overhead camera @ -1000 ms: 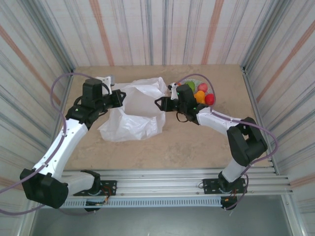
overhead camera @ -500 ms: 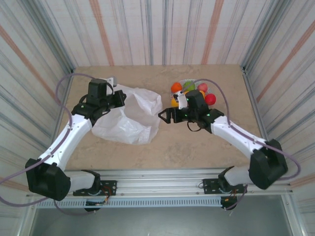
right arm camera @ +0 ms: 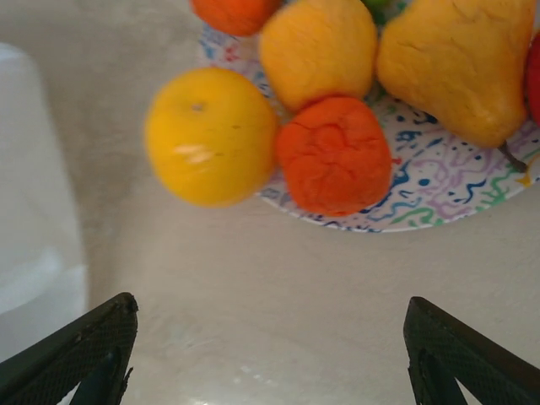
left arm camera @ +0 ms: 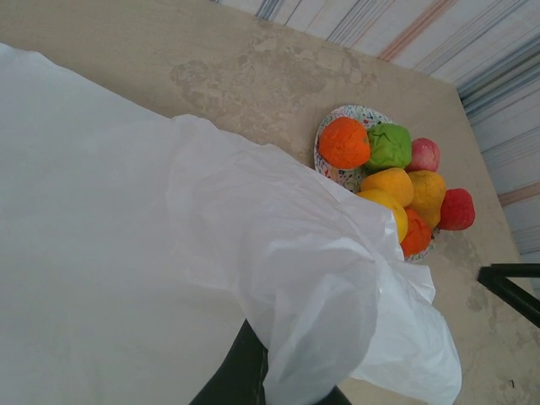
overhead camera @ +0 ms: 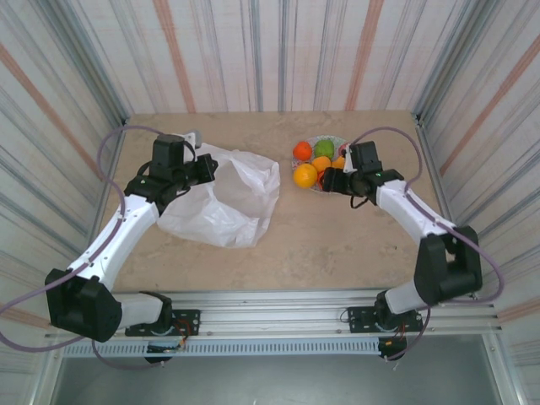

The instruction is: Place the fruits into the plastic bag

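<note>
The plastic bag [overhead camera: 224, 198] lies crumpled and white on the left half of the table. My left gripper [overhead camera: 205, 169] is shut on its upper edge; in the left wrist view the film [left arm camera: 169, 253] drapes over a dark finger [left arm camera: 239, 371]. The fruits [overhead camera: 319, 160] are heaped on a speckled plate [overhead camera: 333, 139]. In the right wrist view, a yellow fruit [right arm camera: 211, 135] sits at the plate's left rim beside a wrinkled orange one [right arm camera: 333, 156], with a yellow-orange one [right arm camera: 319, 51] and a pear-shaped one [right arm camera: 456, 67] behind. My right gripper [right arm camera: 270, 354] is open and empty, just short of them.
The patterned plate [right arm camera: 439, 190] rests on the beige tabletop. Striped walls close in the table on three sides. A corner of the bag [right arm camera: 34, 211] shows to the left of my right gripper. Bare tabletop [overhead camera: 337, 245] stretches along the near side.
My right gripper has pulled away from the bag's right edge and swung right to the plate of fruits, jaws wide. The bag has sagged lower; the left gripper still holds it.
</note>
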You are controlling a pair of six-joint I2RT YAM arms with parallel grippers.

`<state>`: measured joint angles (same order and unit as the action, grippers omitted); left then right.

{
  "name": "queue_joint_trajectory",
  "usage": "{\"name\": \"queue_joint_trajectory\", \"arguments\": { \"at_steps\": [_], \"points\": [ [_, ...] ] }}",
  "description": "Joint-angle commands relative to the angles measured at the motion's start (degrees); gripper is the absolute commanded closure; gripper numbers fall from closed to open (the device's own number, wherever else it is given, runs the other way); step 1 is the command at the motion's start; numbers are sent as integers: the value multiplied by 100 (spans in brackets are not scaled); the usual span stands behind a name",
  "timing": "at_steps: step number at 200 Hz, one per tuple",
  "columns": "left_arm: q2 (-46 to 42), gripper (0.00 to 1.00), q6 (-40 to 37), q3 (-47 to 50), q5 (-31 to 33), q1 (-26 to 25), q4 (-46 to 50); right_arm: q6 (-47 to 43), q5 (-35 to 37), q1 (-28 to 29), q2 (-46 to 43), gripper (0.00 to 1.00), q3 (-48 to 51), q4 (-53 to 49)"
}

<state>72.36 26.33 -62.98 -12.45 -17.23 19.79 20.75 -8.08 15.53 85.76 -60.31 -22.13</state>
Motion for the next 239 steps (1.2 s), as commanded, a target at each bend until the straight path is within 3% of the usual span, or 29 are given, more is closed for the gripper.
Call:
{"name": "queue_joint_trajectory", "arguments": {
  "at_steps": [1, 29, 82, 239],
  "points": [
    [-109, 100, -100, -147, -95, 40, 42, -357, 451, 324, 324, 16, -513, -163],
    [-189, 100, -118, -45, -42, 42, -14, -600, 1059, 799, 945, 9, -1123, -407],
    [-257, 100, -170, 5, -60, 43, -29, -987, 1740, 1056, 1991, 3, -2098, -839],
    [-310, 100, -276, 137, -93, 84, -74, -1240, 1485, 1101, 3288, 12, -3329, -1259]
  ]
}}
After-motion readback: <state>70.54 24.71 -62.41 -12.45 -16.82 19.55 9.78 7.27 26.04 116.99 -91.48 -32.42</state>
